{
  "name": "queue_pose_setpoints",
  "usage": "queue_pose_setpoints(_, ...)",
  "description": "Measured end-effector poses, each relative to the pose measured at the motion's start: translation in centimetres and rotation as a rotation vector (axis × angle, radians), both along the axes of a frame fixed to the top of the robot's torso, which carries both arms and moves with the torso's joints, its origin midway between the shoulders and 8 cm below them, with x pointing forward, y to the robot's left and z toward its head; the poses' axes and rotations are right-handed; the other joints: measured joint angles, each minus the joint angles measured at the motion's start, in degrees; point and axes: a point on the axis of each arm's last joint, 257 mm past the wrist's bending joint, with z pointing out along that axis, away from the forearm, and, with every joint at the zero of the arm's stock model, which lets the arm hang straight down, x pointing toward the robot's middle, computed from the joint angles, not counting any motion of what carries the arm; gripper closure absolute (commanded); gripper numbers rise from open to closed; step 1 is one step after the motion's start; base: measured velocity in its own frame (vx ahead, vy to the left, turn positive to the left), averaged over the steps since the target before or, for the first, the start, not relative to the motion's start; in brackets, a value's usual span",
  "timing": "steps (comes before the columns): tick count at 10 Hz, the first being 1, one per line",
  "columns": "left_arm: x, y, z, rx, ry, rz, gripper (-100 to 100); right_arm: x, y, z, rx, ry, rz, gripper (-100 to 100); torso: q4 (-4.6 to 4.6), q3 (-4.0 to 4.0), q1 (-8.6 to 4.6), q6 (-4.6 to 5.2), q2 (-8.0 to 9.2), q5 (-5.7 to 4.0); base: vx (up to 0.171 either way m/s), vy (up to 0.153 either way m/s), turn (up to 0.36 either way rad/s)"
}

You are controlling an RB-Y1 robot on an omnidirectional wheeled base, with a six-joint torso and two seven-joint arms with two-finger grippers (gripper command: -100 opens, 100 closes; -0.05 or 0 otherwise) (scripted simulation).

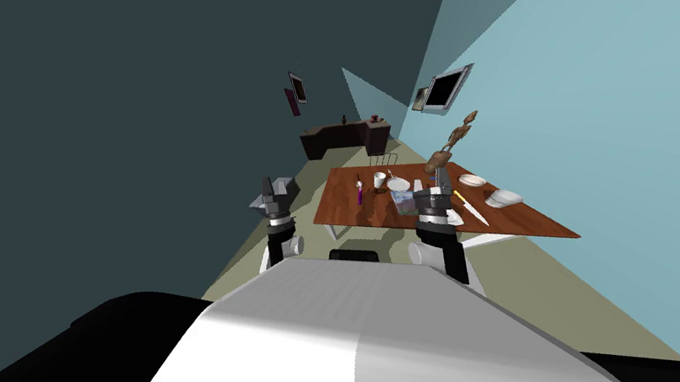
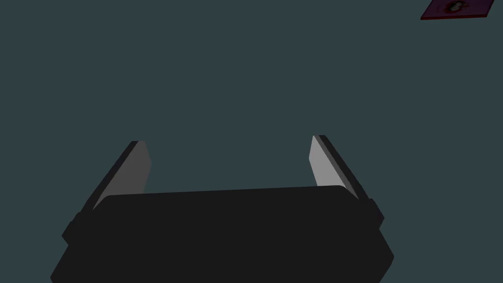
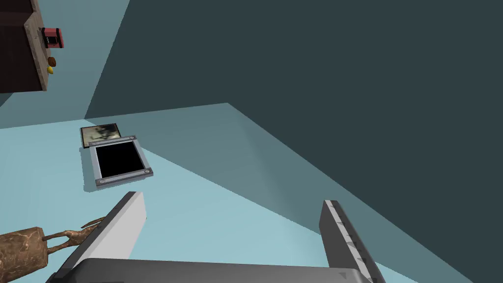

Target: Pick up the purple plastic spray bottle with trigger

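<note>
Purple spray bottle [image 1: 360,192], just one, stands near the brown table's [image 1: 346,215] left end, beside one white cup [image 1: 379,180]. Three white dishes [image 1: 472,180] lie rightward. Left gripper [image 2: 228,150] and right gripper [image 3: 231,209] are raised, fingers apart, empty.

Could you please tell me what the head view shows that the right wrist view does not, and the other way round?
The head view adds the brown table with the purple spray bottle standing near its left side, a white cup, plates, a knife, and the left gripper off the table's left side. The right wrist view adds small yellow and brown items on the dark counter. Both show the open right gripper, that counter, the grey-framed black panel on the light blue wall, and the brown twig ornament.
</note>
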Motion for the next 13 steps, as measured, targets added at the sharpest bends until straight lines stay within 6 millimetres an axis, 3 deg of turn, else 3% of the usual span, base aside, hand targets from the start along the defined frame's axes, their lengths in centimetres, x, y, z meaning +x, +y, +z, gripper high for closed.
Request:
queue_pose_setpoints(7, 0.0, 0.0, 0.0, 0.0, 0.0, 0.0, 0, 3.6, 0.4, -5.1, -0.224, 0.138, -0.029, -100, -0.01, -0.03, 0.21, -0.01, -0.06, 0.05, 0.01, 0.054, 0.034)
queue_pose_setpoints(13, 0.0, 0.0, 0.0, 0.0, 0.0, 0.0, 0, 7.2, -0.4, -11.3, -0.446, 0.281, -0.097, -100, -0.03, -0.07, 0.28, 0.0, -0.12, 0.06, 0.017, 0.068, 0.047)
